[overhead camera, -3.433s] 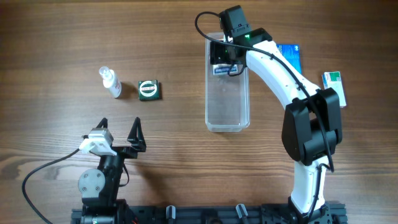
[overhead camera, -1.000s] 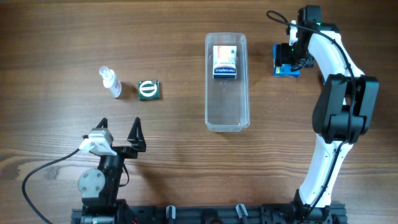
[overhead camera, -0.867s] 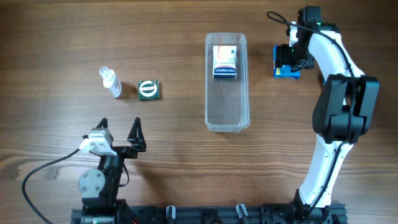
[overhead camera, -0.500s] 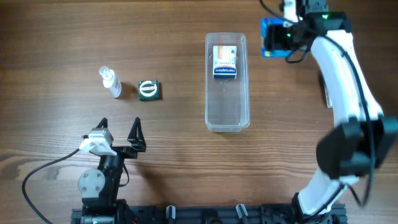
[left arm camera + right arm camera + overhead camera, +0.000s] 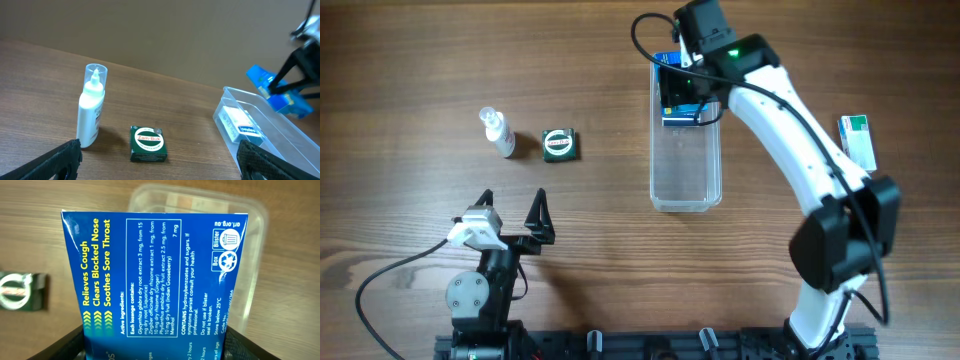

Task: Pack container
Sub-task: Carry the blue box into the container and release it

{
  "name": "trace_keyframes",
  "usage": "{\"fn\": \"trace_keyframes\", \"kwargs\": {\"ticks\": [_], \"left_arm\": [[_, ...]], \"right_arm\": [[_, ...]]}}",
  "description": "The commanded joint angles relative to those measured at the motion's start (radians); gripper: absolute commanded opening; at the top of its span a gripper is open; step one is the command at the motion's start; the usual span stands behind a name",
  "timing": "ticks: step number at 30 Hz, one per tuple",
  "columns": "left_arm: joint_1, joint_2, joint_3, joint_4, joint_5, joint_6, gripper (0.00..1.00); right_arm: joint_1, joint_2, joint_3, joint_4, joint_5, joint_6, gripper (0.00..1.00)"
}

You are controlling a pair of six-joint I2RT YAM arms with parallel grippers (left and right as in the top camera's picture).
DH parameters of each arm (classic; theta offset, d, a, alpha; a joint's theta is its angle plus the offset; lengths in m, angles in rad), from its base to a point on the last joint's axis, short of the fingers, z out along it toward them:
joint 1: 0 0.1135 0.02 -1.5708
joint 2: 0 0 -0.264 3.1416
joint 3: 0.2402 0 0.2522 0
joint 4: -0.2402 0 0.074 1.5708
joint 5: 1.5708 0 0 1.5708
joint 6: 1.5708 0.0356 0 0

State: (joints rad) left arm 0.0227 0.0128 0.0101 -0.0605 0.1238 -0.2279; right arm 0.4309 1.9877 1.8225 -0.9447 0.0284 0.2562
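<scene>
The clear plastic container [image 5: 686, 170] lies lengthwise at the table's middle, and a white and blue box [image 5: 682, 117] lies in its far end. My right gripper [image 5: 682, 88] is shut on a blue lozenge box [image 5: 155, 280] and holds it above the container's far end; the container [image 5: 250, 225] shows behind the box in the right wrist view. My left gripper [image 5: 510, 215] is open and empty near the front left. In the left wrist view the container [image 5: 295, 145] is at the right, with the blue box [image 5: 277, 92] held above it.
A small white bottle with a clear cap and a green Zam-Buk box [image 5: 560, 145] stand at the left; both also show in the left wrist view, the bottle [image 5: 91, 112] and the green box [image 5: 148, 143]. A white and green box [image 5: 858, 140] lies at the far right.
My right gripper took hold of the blue box at the right, lifted it, and carried it left over the container's far end. The left arm has not moved.
</scene>
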Motion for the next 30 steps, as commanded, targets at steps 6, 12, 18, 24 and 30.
{"fn": "trace_keyframes", "kwargs": {"ticks": [6,12,18,24,30], "left_arm": [[0.008,-0.010,-0.005,-0.006,-0.010,-0.013,1.00],[0.008,-0.010,-0.005,-0.007,-0.010,-0.013,1.00],[0.008,-0.010,-0.005,-0.006,-0.010,-0.013,1.00],[0.008,-0.010,-0.005,-0.006,-0.010,-0.013,1.00],[0.008,-0.010,-0.005,-0.006,-0.010,-0.013,1.00]], "right_arm": [[-0.002,0.109,0.002,0.051,0.074,0.089,0.73],[-0.002,0.124,0.002,0.098,0.133,0.122,0.73],[-0.003,0.150,0.002,0.095,0.132,0.122,0.74],[-0.003,0.166,-0.002,0.125,0.133,0.120,0.75],[-0.006,0.166,-0.002,0.130,0.134,0.120,0.79]]}}
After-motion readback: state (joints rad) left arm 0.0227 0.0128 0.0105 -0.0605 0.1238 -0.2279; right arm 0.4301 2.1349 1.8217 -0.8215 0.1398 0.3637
